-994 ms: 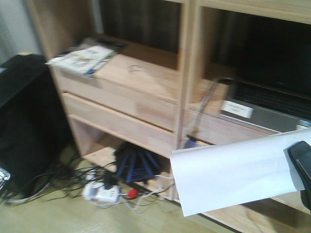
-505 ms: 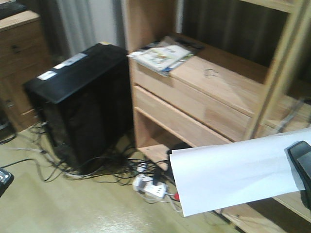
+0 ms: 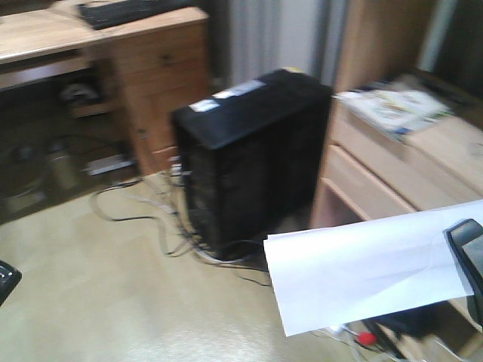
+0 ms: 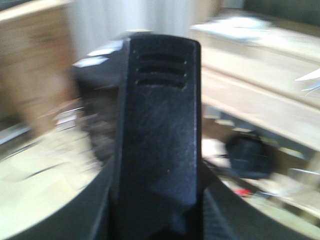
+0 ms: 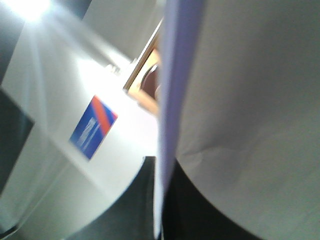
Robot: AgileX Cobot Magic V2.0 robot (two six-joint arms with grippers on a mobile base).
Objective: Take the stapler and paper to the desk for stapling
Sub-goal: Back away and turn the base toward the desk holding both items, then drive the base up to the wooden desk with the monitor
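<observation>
My right gripper [image 3: 469, 260] at the front view's right edge is shut on one end of the large white paper [image 3: 362, 275]. The sheet hangs out to the left above the floor. In the right wrist view the paper [image 5: 250, 100] stands edge-on, pinched between the dark jaws of the right gripper [image 5: 159, 220]. In the left wrist view my left gripper [image 4: 157, 210] is shut on the black stapler [image 4: 160, 115], which stands lengthwise and fills the middle; its orange patch is hidden. The light wooden desk [image 3: 45, 34] is far off at the top left.
A black computer tower [image 3: 249, 151] stands on the floor in the middle, with cables [image 3: 151, 219] trailing around it. A wooden drawer pedestal [image 3: 162, 83] stands under the desk and a keyboard [image 3: 128, 9] lies on it. The wooden shelf unit [image 3: 392, 173] with magazines [image 3: 392, 105] is at the right.
The front view has swung left: the shelf unit slid to the right edge, and the tower and desk came into view. The paper keeps its place in my right gripper.
</observation>
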